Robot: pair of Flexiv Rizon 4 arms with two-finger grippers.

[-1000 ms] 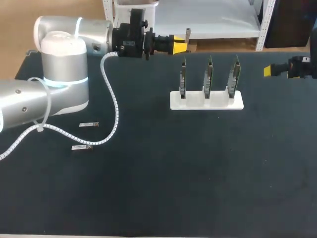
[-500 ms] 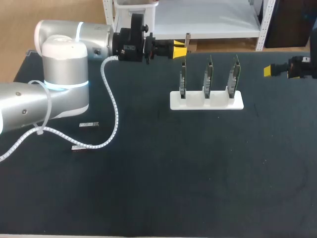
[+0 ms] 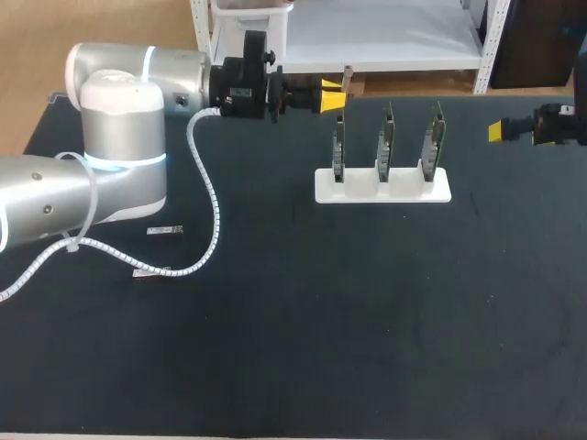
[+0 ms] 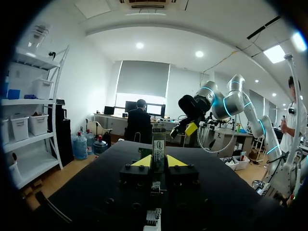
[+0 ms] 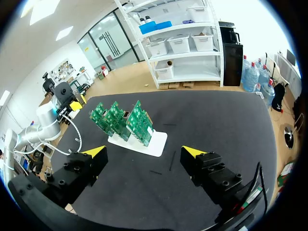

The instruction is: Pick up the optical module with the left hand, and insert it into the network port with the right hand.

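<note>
My left gripper hovers near the table's back edge, just behind the leftmost of three upright green circuit boards. It is shut on a slim silver optical module. In the left wrist view the module stands upright between the yellow tips of the left gripper. My right gripper hangs at the far right of the table, well away from the boards. In its own view the right gripper is open wide and empty, with the boards ahead of it.
The boards stand in a white base at the back middle. Two more optical modules lie on the black mat at the left, beside the left arm's white coiled cable.
The left gripper with the module has hardly moved. The right arm has not moved.
</note>
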